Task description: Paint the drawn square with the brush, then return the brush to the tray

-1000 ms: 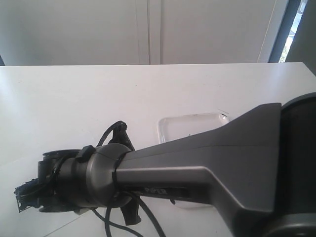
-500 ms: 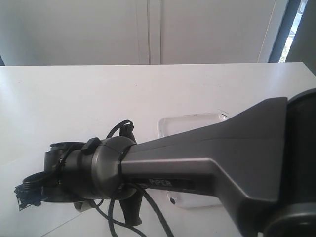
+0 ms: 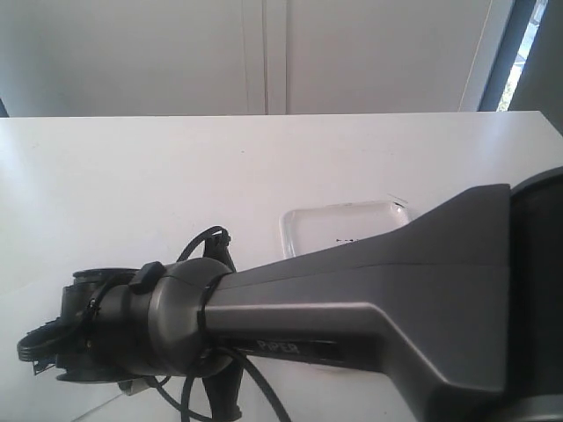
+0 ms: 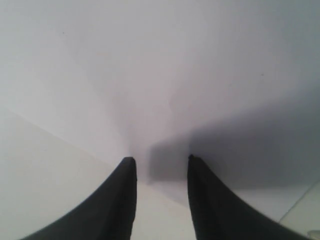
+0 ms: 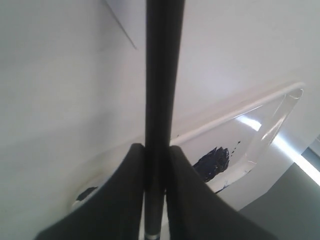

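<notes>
My right gripper [image 5: 156,147] is shut on the black handle of the brush [image 5: 162,75], which runs straight up between the fingers; its silver ferrule [image 5: 152,233] shows low down, and the bristles are hidden. The glossy white tray [image 5: 260,132] with its navy paint puddle [image 5: 212,162] lies behind the fingers. In the exterior view the right arm [image 3: 352,299] reaches across to the left, past the tray [image 3: 308,224]. Its wrist covers the drawn square; only a dark sliver [image 3: 35,367] peeks out. My left gripper [image 4: 160,160] hangs open over the white paper sheet [image 4: 175,75].
The white table [image 3: 132,176] stretches back to a pale wall. The paper's edge [image 4: 60,137] runs slantwise past the left fingers. The right arm fills the lower right of the exterior view and hides much of the tray.
The right wrist swung right and up half a second ago, then back left and down. The ragged navy patch, plain to see a second ago, is now almost wholly covered by the wrist.
</notes>
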Robot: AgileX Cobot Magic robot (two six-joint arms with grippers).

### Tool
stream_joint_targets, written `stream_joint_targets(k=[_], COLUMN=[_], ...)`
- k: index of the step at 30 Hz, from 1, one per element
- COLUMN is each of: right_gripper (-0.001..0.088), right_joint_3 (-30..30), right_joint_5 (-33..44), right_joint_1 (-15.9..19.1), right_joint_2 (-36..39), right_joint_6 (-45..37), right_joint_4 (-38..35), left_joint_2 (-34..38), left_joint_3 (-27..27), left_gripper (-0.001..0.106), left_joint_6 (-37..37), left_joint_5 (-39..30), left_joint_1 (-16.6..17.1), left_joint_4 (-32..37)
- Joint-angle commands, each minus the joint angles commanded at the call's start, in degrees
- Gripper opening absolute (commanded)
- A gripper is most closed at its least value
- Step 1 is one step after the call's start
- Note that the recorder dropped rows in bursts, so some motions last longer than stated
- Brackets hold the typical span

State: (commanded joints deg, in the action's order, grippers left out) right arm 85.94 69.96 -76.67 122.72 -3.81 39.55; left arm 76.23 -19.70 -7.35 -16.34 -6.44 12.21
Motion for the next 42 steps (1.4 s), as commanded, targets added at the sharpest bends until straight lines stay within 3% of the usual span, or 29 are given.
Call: stream_joint_targets(k=[21,28,33,42], right_gripper=[0.0000,0.0000,0.0000,0.0000], right_joint_3=[-3.4,-3.0,0.5,5.6], right_joint_5=[0.0,0.0,0.0,0.0], right_joint_1=[3.3,0.6,-0.6,-1.7], right_joint_2=[-4.6,-4.4,0.2,0.8], right_joint_6=[0.0,-0.9,0.1,-0.3], right_joint_4=[1.1,1.2,4.2,5.5], left_joint_2=[0.0,0.0,0.0,0.0], left_joint_3=[0.0,0.0,0.0,0.0], left_gripper=[0.041,0.041,0.041,0.041], left_joint_6=[0.0,0.1,0.1,0.1], left_joint_5=[-0.2,-0.2,-0.2,0.2], left_joint_1=[0.0,0.0,0.0,0.0], left_joint_4=[0.0,-0.2,-0.2,-0.4])
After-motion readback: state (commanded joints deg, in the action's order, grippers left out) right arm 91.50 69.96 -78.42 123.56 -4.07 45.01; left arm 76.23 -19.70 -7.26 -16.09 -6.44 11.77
